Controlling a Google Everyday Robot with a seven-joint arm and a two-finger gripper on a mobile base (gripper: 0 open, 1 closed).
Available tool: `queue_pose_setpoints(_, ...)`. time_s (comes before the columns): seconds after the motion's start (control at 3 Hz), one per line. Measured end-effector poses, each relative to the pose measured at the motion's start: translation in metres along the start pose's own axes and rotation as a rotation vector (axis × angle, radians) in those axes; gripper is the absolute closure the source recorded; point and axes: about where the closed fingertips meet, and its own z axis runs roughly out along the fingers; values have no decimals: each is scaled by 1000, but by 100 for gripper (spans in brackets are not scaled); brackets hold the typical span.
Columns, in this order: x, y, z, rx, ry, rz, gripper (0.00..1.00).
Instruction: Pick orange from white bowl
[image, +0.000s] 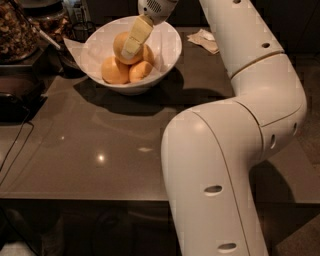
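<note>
The gripper (131, 44) is reaching down against the orange (120, 43), which is sitting topmost in the white bowl (170, 46); how wide it is standing cannot be told. It should be centring over the fruit's widest part before squeezing.

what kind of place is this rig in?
Probably a kitchen or break-room counter: white bowl of oranges, jar of what looks like nuts, crumpled napkin on a dark countertop. Gripper is in the bowl, at the top orange.
</note>
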Motion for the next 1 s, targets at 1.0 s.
queue_pose_setpoints(1.0, 3, -10, 32, -37, -3, 46, 1)
